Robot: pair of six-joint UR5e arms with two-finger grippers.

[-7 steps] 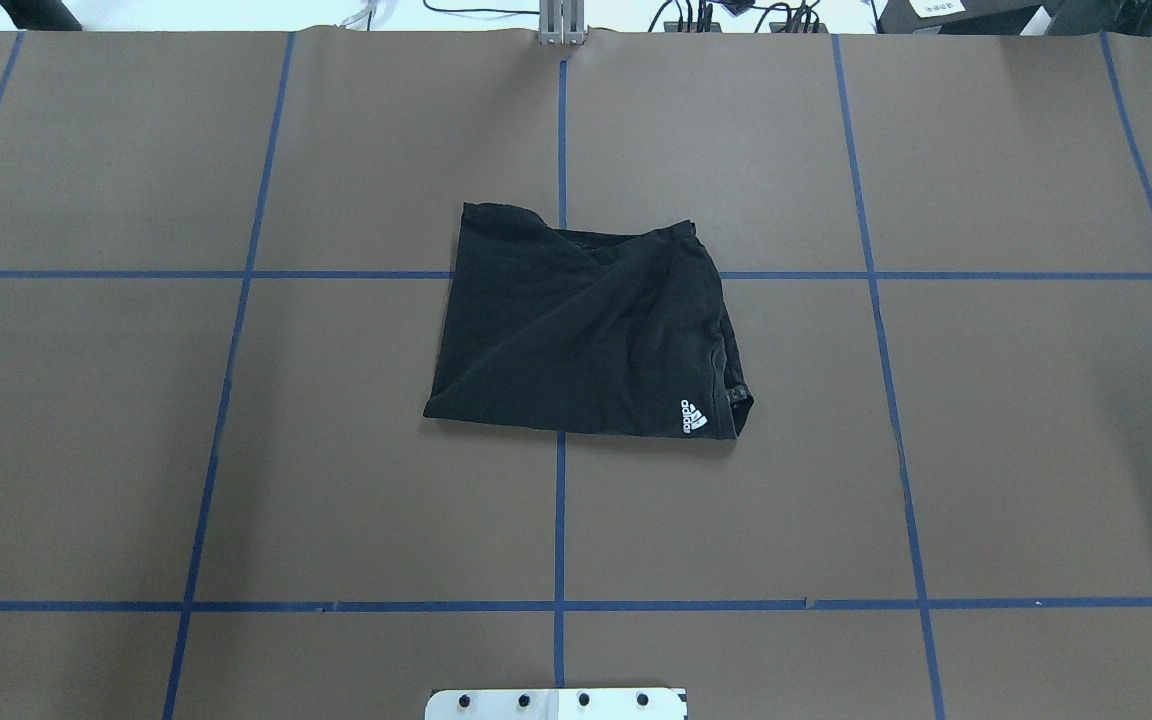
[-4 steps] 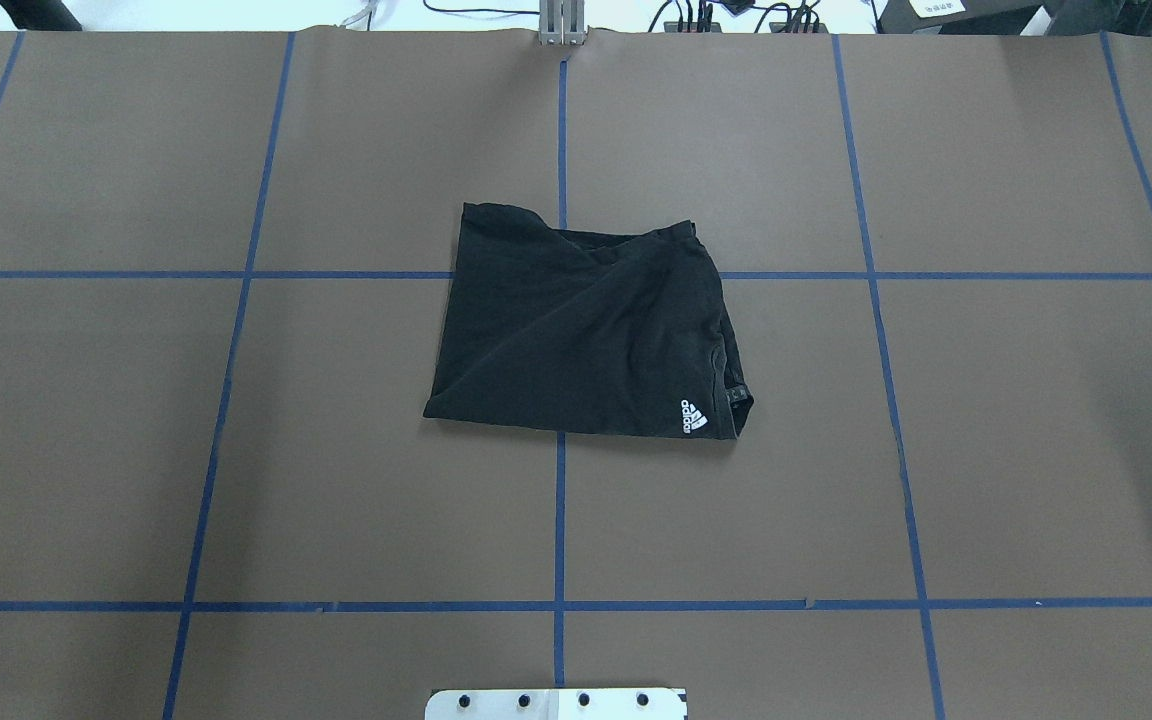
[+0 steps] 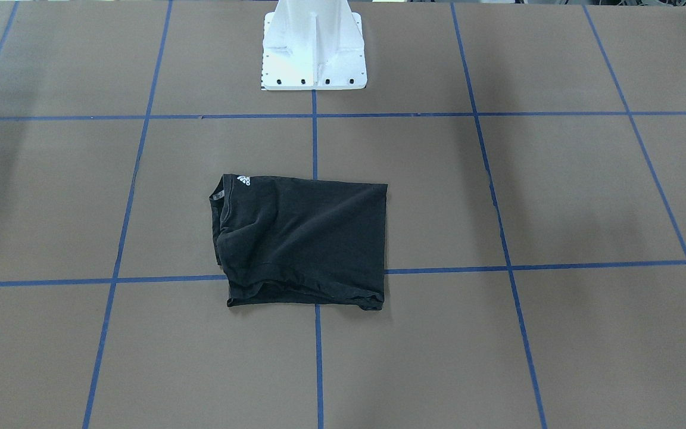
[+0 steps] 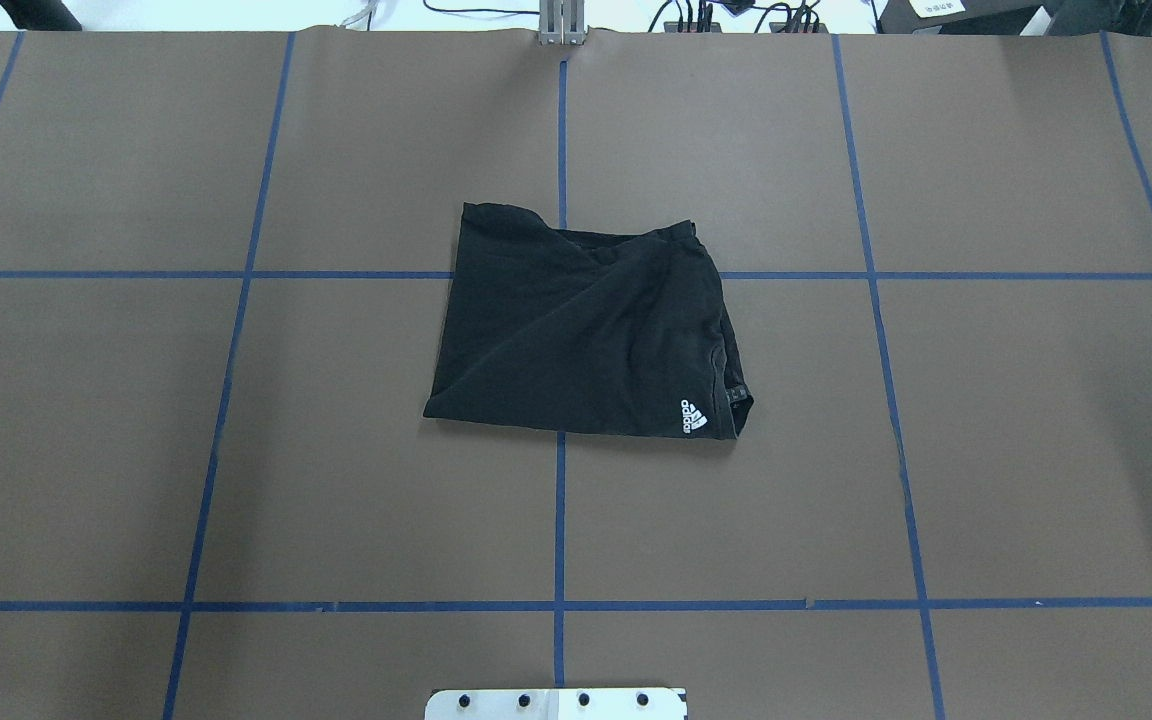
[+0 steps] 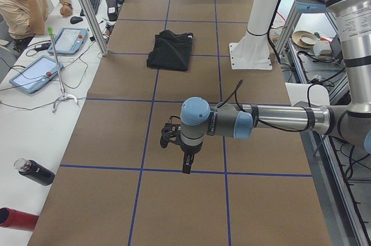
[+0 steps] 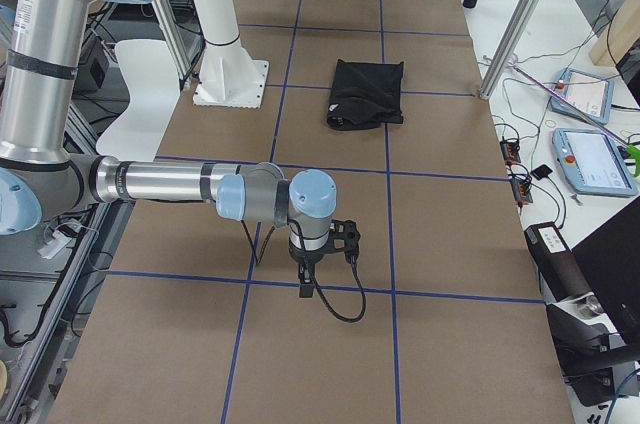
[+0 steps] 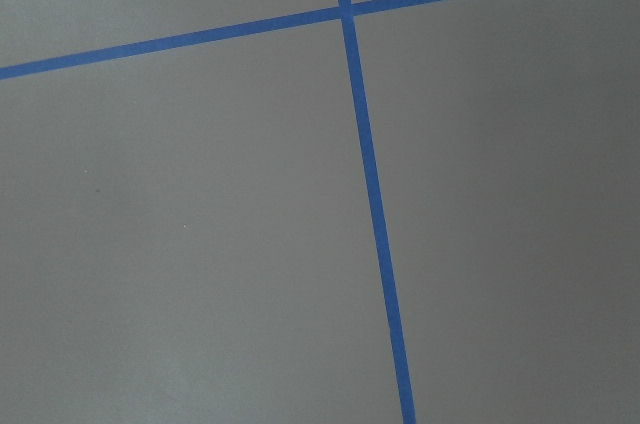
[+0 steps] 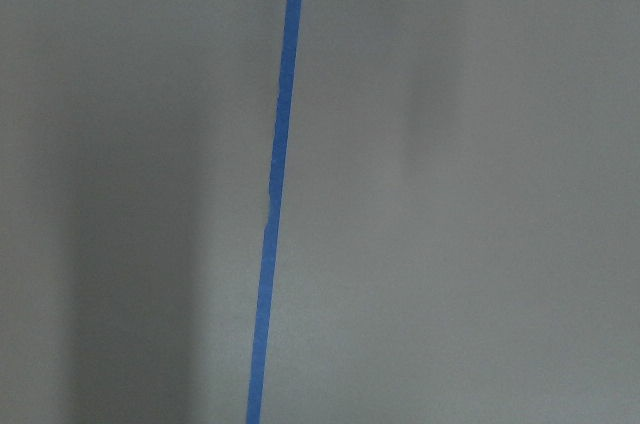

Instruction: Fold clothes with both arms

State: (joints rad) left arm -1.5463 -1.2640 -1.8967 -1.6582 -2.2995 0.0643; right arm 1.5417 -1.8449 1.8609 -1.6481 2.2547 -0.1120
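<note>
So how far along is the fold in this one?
Done, by the look of it: the shirt lies as a compact folded rectangle, white logo at one corner. In hand: nothing; the left gripper and right gripper hang over bare table far from it, with no cloth in them. Left: at most tidying the uneven far edge.

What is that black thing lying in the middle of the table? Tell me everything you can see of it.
It is a black T-shirt of soft cloth, folded into a rough rectangle, with creases and slightly uneven edges. A small white logo shows at the corner nearest the robot, on its right side, beside the collar edge. The shirt lies flat on the brown table, covering a crossing of the blue tape lines. Only the table touches it.
</note>
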